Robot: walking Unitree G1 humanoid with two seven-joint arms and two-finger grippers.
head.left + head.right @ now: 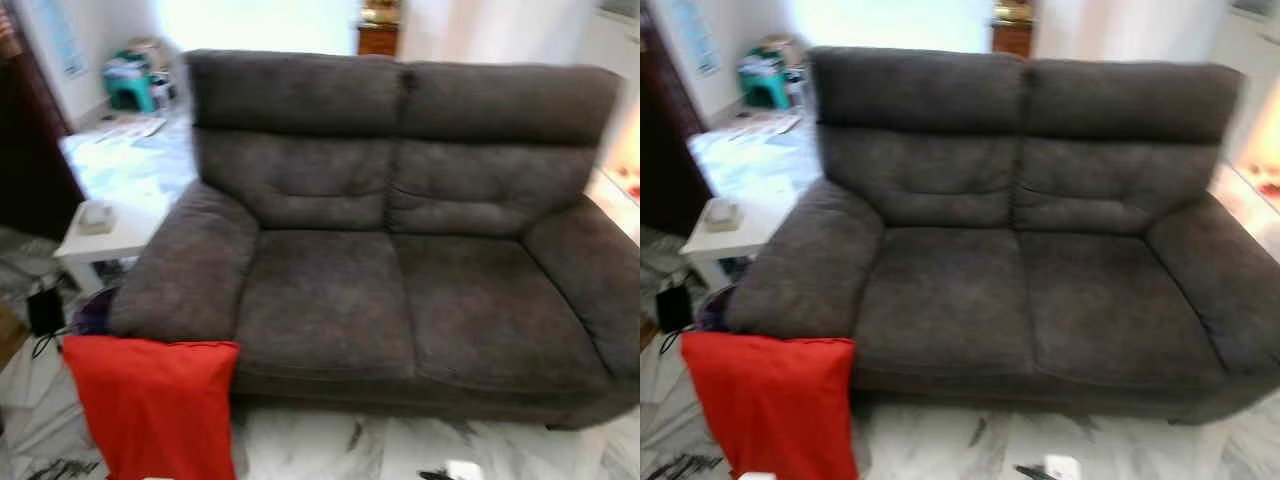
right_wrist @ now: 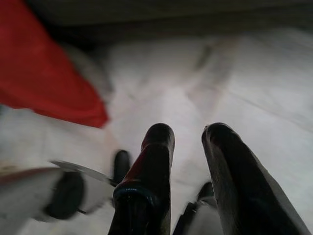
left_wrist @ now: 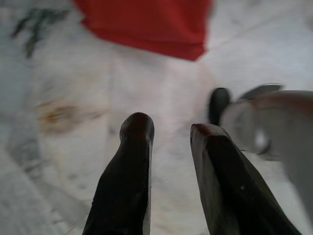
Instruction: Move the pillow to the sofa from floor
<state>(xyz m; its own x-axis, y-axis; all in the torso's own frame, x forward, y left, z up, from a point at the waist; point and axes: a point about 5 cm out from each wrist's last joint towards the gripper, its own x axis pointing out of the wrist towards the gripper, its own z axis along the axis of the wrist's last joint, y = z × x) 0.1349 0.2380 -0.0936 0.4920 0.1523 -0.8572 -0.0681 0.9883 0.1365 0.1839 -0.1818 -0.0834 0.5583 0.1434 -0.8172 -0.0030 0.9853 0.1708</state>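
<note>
1. Two seat cushions make up the dark grey sofa (image 1: 400, 230) in front of me, with a padded backrest and fat rolled armrests; nothing lies on the seats.
2. A red pillow (image 1: 150, 405) stands upright on the white marble floor (image 1: 330, 450), leaning against the front of the sofa's armrest on my left side. Its top edge reaches about the level of the seat front, so it is not yet on the sofa.
3. My left gripper (image 3: 168, 134) hangs low over the marble. Its two black fingers are parted by a narrow gap and grip nothing; bare floor shows between them. A corner of the red pillow lies beyond the fingertips, apart from them.
4. My right gripper (image 2: 188, 132) is also down near the floor, fingers slightly apart with nothing between them. The pillow's red corner sits off to one side, clear of the fingers, and the dark underside of the sofa runs along behind it.
5. Each wrist view catches the silver body and black fingers of my other arm close by, blurred.
6. Beside the left armrest stands a small white side table (image 1: 105, 240) with a small pale object (image 1: 96, 216) on top that I cannot make out.
7. Behind that, a teal stool (image 1: 130, 88) sits near the far wall.
</note>
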